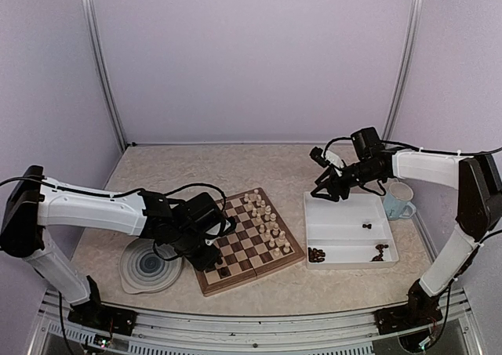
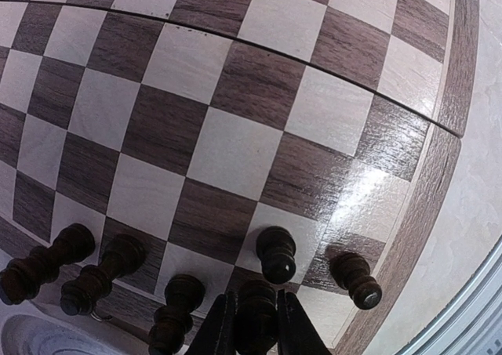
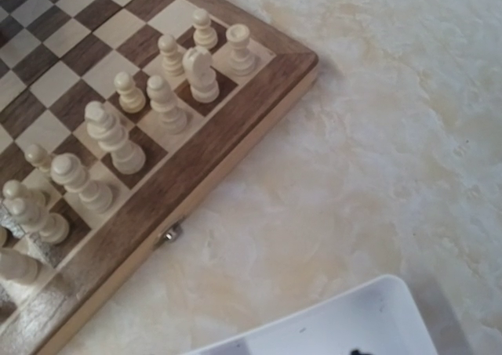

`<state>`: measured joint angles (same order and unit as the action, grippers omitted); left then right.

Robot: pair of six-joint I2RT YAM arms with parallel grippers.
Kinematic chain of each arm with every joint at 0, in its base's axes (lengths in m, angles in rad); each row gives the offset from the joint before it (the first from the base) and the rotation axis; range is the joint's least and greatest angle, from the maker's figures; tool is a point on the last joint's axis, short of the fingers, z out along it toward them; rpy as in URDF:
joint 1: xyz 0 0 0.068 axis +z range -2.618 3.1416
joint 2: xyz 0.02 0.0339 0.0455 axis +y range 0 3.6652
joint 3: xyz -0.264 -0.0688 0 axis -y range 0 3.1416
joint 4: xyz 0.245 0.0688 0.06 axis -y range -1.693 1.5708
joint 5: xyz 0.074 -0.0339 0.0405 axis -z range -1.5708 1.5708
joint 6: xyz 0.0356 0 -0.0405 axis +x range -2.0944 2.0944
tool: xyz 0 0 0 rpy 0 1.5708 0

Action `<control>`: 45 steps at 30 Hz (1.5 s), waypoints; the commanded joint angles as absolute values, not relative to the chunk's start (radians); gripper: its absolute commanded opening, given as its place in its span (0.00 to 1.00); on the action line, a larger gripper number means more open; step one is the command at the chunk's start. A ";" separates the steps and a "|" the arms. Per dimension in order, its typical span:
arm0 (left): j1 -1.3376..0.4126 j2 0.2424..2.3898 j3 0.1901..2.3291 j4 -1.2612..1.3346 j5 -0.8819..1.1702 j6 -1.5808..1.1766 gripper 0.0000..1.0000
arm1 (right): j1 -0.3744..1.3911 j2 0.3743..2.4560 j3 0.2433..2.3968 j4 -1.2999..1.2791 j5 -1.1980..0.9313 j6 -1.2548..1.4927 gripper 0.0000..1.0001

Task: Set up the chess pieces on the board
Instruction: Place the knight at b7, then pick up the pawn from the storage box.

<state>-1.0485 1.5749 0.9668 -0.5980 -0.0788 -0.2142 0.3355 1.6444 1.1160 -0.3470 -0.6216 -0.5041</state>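
Cream pieces [image 1: 265, 218] stand ranked along the right edge of the board [image 1: 239, 247], mid-worktop. Left gripper [image 2: 256, 312] clasps a dark piece [image 2: 257, 292] at the opposite edge. Some other dark pieces [image 1: 316, 254] lie in the tray [image 1: 345, 214]. Right gripper [image 1: 328, 186] is partly open.

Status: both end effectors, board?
Left end effector shut on dark piece at board edge. Right end effector by tray, partly open. Nothing blocking.

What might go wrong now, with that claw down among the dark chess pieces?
The left gripper pinches a dark piece with neighbouring dark pieces close on both sides; opening or lifting away might topple one. The held piece also sits in the row nearest the board edge, so a nudge may send it off.
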 commanded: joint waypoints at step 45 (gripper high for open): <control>-0.945 1.334 1.100 -0.278 -0.052 -0.192 0.53 | 0.298 1.523 1.003 -0.689 -0.293 -0.757 0.27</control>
<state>-0.9489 1.3277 1.1149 -0.3351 -0.0860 -0.1822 0.3710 1.5375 0.9565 -0.6109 -0.3470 -0.7029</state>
